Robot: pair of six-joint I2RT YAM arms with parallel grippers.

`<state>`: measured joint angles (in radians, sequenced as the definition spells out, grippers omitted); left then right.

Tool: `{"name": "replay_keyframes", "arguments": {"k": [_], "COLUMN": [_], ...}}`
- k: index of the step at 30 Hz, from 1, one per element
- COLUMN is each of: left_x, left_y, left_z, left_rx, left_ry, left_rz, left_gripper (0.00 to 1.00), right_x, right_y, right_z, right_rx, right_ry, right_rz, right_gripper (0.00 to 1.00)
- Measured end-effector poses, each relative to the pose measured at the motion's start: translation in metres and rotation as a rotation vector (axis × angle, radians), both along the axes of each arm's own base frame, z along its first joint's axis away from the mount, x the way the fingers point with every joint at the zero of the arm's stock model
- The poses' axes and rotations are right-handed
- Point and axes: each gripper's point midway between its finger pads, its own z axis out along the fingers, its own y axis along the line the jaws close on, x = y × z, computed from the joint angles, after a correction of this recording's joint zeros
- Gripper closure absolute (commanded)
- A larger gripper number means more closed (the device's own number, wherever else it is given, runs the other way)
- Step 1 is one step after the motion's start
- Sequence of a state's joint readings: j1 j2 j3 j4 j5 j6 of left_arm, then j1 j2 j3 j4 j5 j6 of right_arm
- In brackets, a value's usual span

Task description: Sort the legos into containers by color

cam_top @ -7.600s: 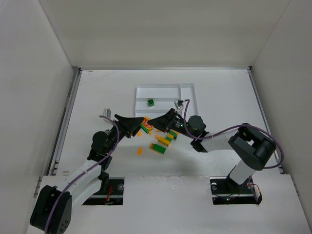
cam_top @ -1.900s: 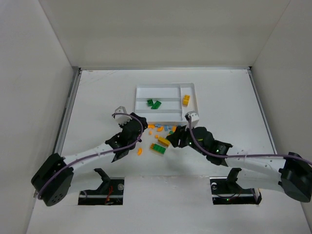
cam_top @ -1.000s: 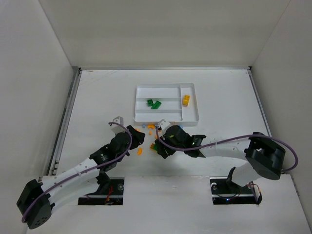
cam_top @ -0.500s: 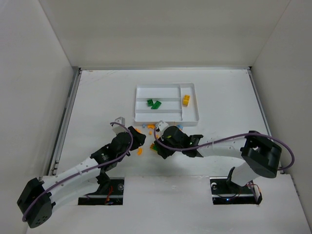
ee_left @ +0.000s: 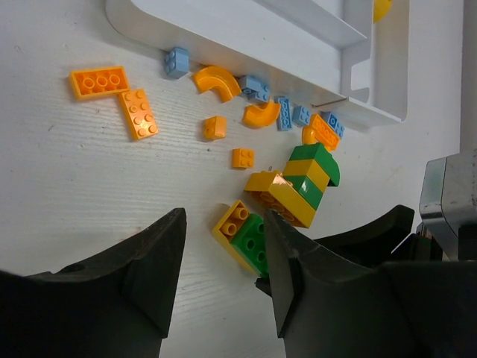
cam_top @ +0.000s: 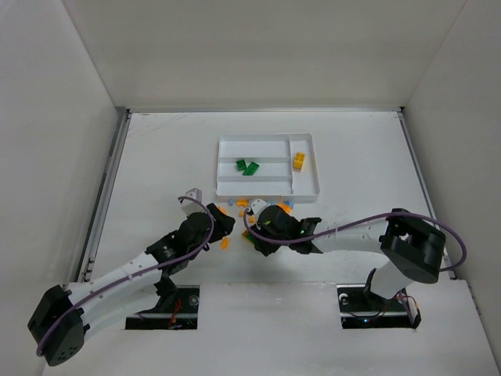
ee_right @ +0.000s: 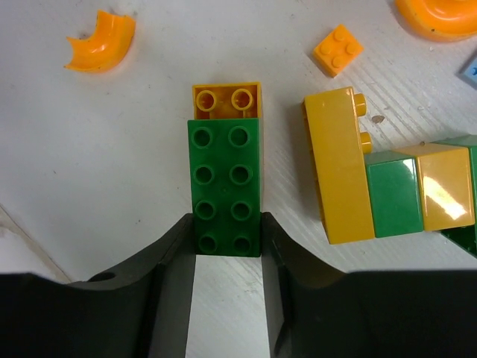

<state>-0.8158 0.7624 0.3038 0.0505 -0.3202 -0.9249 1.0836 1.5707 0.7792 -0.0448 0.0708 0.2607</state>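
Between the right jaws lies a green rectangular eight-stud plastic brick (ee_right: 224, 189). The dark fingers (ee_right: 149, 298) stand narrowed to its width, one against each long side at its near end, so I judge it gripped. Taking it across the short side suits such a narrow opening.

Under the brick, sticking out past its far end, is a yellow plastic brick (ee_right: 226, 98). Whether the two are clipped together cannot be told. If they are, the yellow one would ride along into the wrong slot.

Right of these jaws, near but apart, lies a long yellow plastic brick (ee_right: 339, 168) joined to a green-and-yellow striped block (ee_right: 414, 190). An orange curved piece (ee_right: 100, 42) lies ahead to the left.

The left jaws hang partly open and empty, low over the white desk (cam_top: 156, 157), with the same green-yellow pair ahead of them. That looks like readiness to steady or separate it.

Farther ahead of both stands the shallow white plastic tray (cam_top: 266, 189). Two green bricks (cam_top: 247, 166) lie in a long slot, a yellow brick (cam_top: 299, 160) in the end slot. Light blue pieces (ee_left: 177, 61) and orange plates (ee_left: 99, 80) lie unsorted outside its near wall.
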Motion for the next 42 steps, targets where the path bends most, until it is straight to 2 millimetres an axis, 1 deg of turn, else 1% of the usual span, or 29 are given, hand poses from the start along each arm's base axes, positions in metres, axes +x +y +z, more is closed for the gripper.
{"name": "replay_keyframes", "arguments": {"k": [5,7,9,11,13,15,18,21,23,25,30,32,34,36,42], "left_x": [-0.001,-0.002,-0.002,0.000,0.007,0.014,0.021,0.027,0.030,0.032,0.038,0.040,0.042,0.044,0.046], "left_y": [-0.001,-0.003,-0.005,-0.007,-0.008,-0.005,0.003,0.009,0.011,0.014,0.017,0.017,0.017,0.017,0.013], "left_z": [-0.001,-0.001,0.002,0.014,0.036,0.059,0.079,0.087,0.093,0.097,0.114,0.117,0.120,0.124,0.131], "left_rx": [-0.004,-0.013,-0.033,-0.085,-0.176,-0.280,-0.390,-0.444,-0.473,-0.496,-0.560,-0.579,-0.593,-0.610,-0.645], "left_ry": [0.008,0.013,0.013,-0.011,-0.070,-0.148,-0.230,-0.264,-0.284,-0.299,-0.344,-0.355,-0.360,-0.371,-0.383], "left_rz": [-0.006,-0.009,-0.010,0.002,0.025,0.055,0.101,0.130,0.143,0.155,0.166,0.168,0.172,0.173,0.158], "left_gripper": [0.49,0.48,0.46,0.42,0.42,0.42,0.42,0.41,0.41,0.40,0.40,0.39,0.39,0.39,0.39], "right_x": [-0.001,-0.001,-0.002,-0.003,-0.002,0.003,0.012,0.019,0.019,0.020,0.023,0.024,0.025,0.026,0.029], "right_y": [0.001,0.002,0.005,0.011,0.019,0.028,0.036,0.040,0.041,0.044,0.059,0.064,0.068,0.072,0.081], "right_z": [0.001,0.007,0.019,0.036,0.055,0.072,0.091,0.102,0.107,0.116,0.157,0.173,0.183,0.187,0.181], "right_rx": [0.004,0.026,0.072,0.149,0.246,0.344,0.477,0.592,0.656,0.723,0.927,1.007,1.068,1.109,1.169], "right_ry": [-0.001,0.000,-0.001,0.001,0.017,0.041,0.089,0.144,0.185,0.225,0.291,0.320,0.347,0.382,0.483], "right_rz": [-0.003,-0.012,-0.023,-0.038,-0.062,-0.093,-0.153,-0.210,-0.232,-0.245,-0.251,-0.249,-0.249,-0.255,-0.287], "right_gripper": [0.70,0.70,0.70,0.70,0.71,0.71,0.71,0.70,0.70,0.70,0.71,0.71,0.70,0.71,0.70]}}
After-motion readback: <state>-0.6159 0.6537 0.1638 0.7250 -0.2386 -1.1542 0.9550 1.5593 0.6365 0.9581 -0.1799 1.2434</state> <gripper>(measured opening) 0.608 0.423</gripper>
